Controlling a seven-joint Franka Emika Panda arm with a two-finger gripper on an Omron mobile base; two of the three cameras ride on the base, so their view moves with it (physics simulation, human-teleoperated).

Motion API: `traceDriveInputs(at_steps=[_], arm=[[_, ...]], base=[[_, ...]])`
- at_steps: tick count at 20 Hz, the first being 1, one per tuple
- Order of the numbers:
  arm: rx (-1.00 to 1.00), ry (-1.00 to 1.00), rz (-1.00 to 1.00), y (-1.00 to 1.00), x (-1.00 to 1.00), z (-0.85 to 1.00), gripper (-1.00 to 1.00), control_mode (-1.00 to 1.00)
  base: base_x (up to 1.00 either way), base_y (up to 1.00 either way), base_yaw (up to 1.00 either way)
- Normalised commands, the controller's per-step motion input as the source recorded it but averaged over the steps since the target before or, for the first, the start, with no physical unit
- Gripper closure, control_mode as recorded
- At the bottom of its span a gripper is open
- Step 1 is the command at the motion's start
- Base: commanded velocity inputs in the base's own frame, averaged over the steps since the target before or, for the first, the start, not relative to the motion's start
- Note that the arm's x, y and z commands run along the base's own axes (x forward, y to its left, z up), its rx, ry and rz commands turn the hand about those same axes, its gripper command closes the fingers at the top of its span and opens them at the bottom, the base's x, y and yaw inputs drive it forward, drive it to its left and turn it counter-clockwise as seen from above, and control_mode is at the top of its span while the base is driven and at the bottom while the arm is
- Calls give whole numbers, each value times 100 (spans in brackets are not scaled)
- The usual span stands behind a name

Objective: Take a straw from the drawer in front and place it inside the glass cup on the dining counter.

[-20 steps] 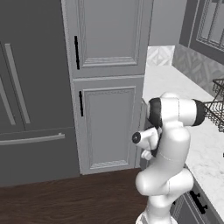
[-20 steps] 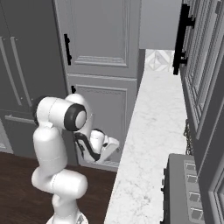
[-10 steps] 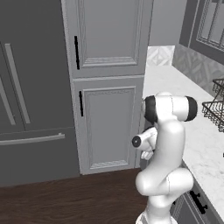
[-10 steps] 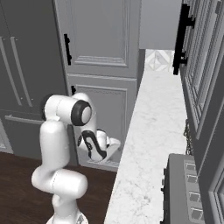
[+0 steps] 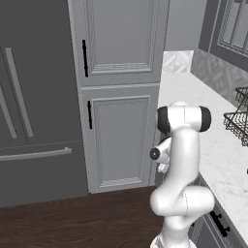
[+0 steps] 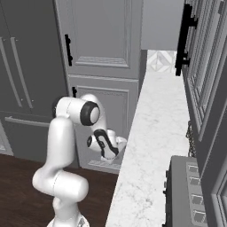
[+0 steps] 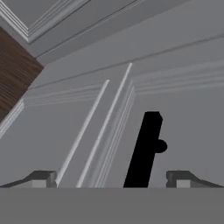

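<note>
Simulated kitchen: the white arm folds down beside the marble table (image 6: 155, 146), its end effector (image 7: 111, 179) spread about as wide as it goes and holding nothing, aimed at a grey recessed-panel front. The black bar handle (image 7: 144, 151) sits just ahead of the end effector, a bit off-centre toward the right-hand fingertip (image 7: 179, 179) in the hand view, w/ its long axis running roughly away from the tips, slightly tilted. That is the relation the coming move prob. turns on: the bar lies along, not across, the gap between the tips, so the single arm likely must close in, and maybe roll, before it can hook or pinch the handle. Whether this panel is the drawer (image 7: 175, 100) itself can't be confirmed, though it seems likely. Relative to the handle, dark wood floor (image 7: 13, 74) shows well off toward the upper left corner. Straw presumably inside, unseen; drawer not yet opened.
</note>
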Motion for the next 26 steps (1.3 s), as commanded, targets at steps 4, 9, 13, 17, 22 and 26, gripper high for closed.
traceDriveInputs(at_steps=[4,9,13,17,22,26], arm=[[0,1,13,-21,25,-39,-100,-100],[0,1,6,-22,12,-37,-100,-100],[-2,6,1,-3,19,-56,-100,-100],[-3,4,0,-1,32,-47,-100,-100],[-1,-8,-1,-31,14,-4,-100,-100],[-4,-17,-1,-18,0,14,-100,-100]], base=[[0,0,0],[0,0,0],[0,0,0],[0,0,0],[0,0,0],[0,0,0]])
